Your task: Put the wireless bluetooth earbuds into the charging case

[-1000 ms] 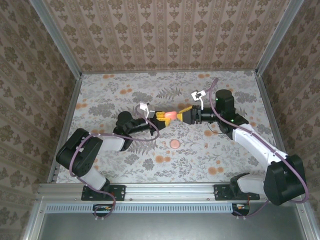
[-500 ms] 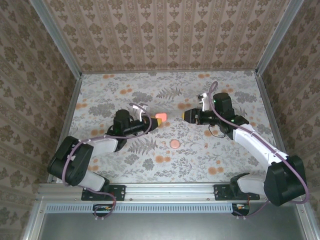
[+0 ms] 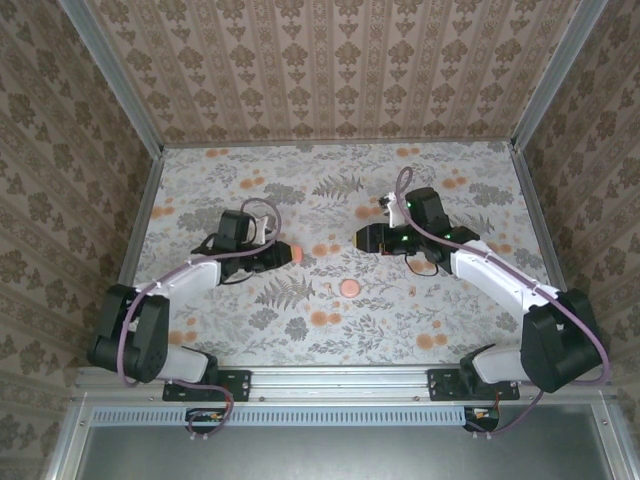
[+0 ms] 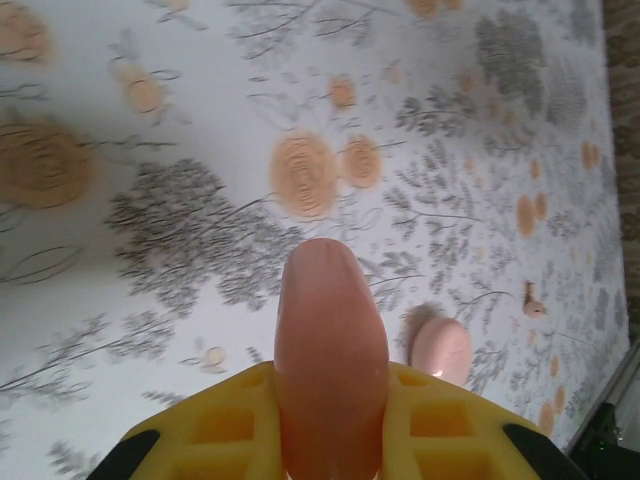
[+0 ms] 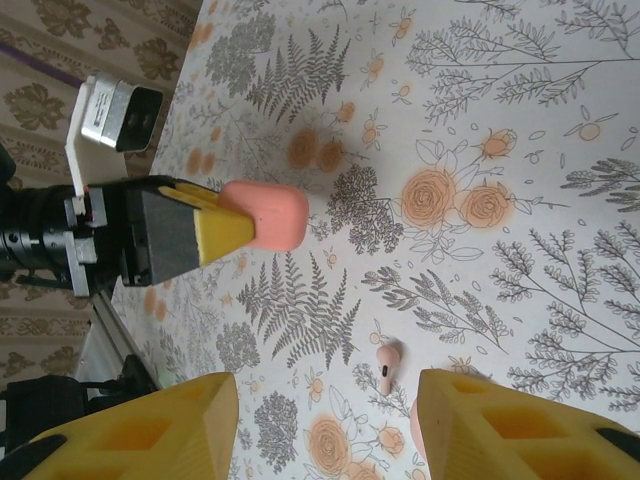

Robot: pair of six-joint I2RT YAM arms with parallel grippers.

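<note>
The coral-pink charging case (image 3: 293, 252) hangs above the table's left middle, and my left gripper (image 3: 283, 252) is shut on it. In the left wrist view the case (image 4: 330, 350) stands edge-on between the yellow fingers (image 4: 215, 435). My right gripper (image 3: 362, 238) is open and holds nothing, a hand's width to the right of the case. Its wrist view shows the case (image 5: 268, 215) beyond its spread gripper (image 5: 325, 430). One earbud (image 3: 325, 291) lies on the table left of a pink disc, the same earbud (image 5: 386, 362). The other earbud (image 3: 412, 291) lies right of the disc, the same earbud (image 4: 533, 303).
A flat round pink disc (image 3: 349, 287) lies on the flowered table (image 3: 400, 340) between the two earbuds, the same disc (image 4: 440, 348). Patterned walls (image 3: 330, 70) close the back and sides. Printed orange blots dot the surface.
A second ago both grippers met at the case in the middle. My left gripper has drawn back to the left and nearer with the case. My right gripper has shifted slightly left and turned.
</note>
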